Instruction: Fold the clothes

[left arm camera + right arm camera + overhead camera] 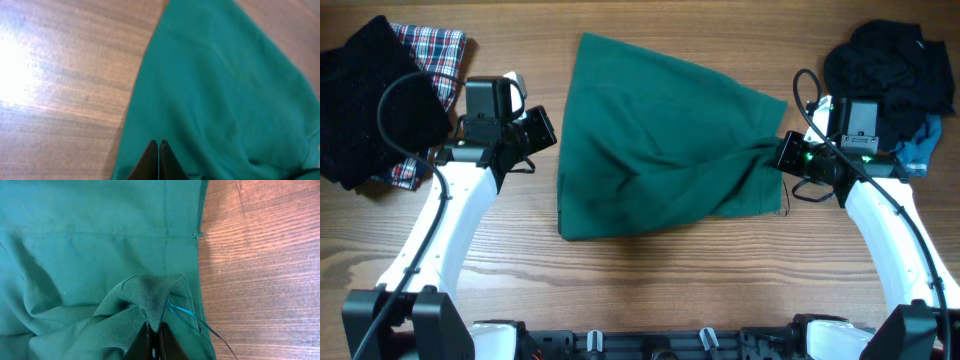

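Note:
The clothes (660, 140), one large plain dark-green garment, lie spread and creased across the middle of the table. My right gripper (783, 152) is at the garment's right edge. In the right wrist view it (154, 326) is shut on a bunched-up fold of the green fabric (90, 240), with a thin cord end (192, 316) trailing beside it. My left gripper (545, 127) hovers just off the garment's left edge. In the left wrist view its jaws (158, 144) are pressed together with nothing between them, and the green cloth (225, 90) lies beneath and ahead.
A black knitted garment (365, 95) and a red-blue plaid cloth (435, 50) lie at the back left, behind the left arm. A dark pile of clothes (890, 65) with a blue piece (925, 140) sits at the back right. Bare wood (660, 280) shows in front of the garment.

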